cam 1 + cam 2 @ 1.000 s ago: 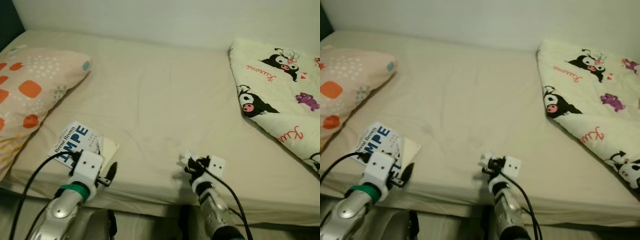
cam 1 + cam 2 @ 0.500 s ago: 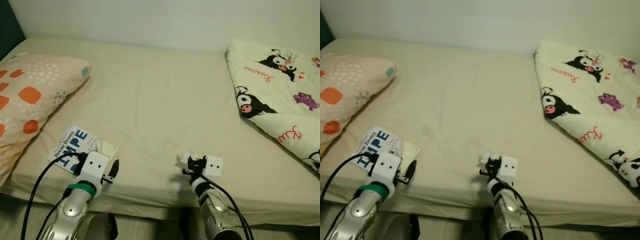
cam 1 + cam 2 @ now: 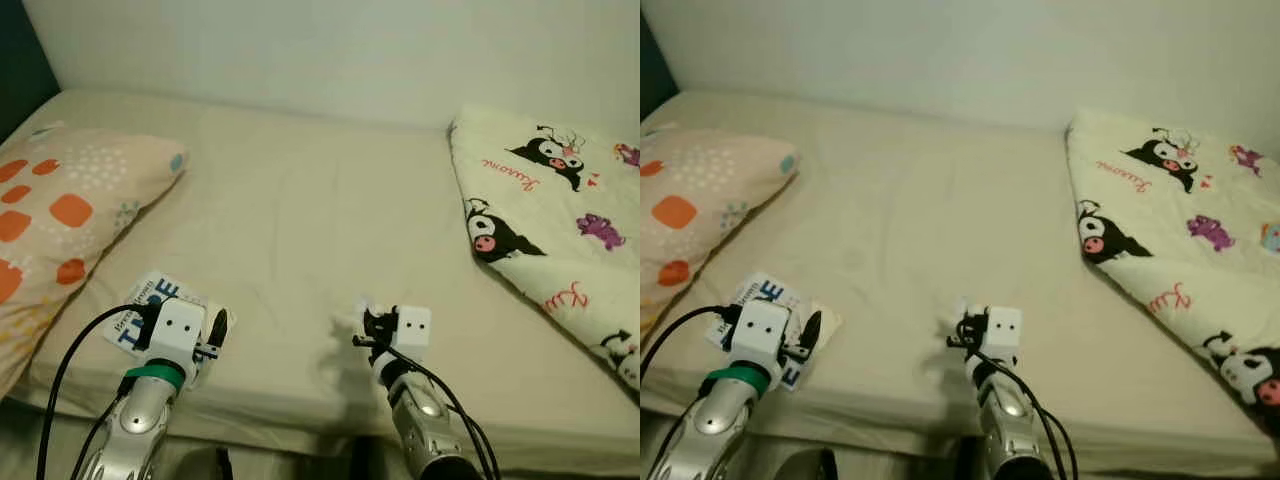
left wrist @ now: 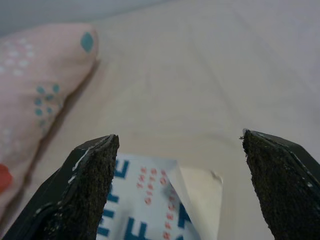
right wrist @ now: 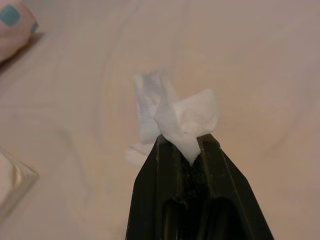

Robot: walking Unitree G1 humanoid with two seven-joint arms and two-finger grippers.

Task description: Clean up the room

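Beige bed (image 3: pixel 300 210) with two end effectors at its near edge.
Left end effector (image 4: pixel 175 150) spread wide above a paperback book (image 3: pixel 150 305); right end effector (image 5: pixel 184 145) pinches crumpled white tissue (image 5: pixel 172 112) just over the sheet.

Spread fingers (image 4: pixel 80 190) over book (image 4: pixel 155 210)

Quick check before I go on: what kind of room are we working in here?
Most likely a bedroom. A bed with a beige fitted sheet lies ahead, with a peach pillow with orange spots at one end and a cream cartoon-print blanket at the other.
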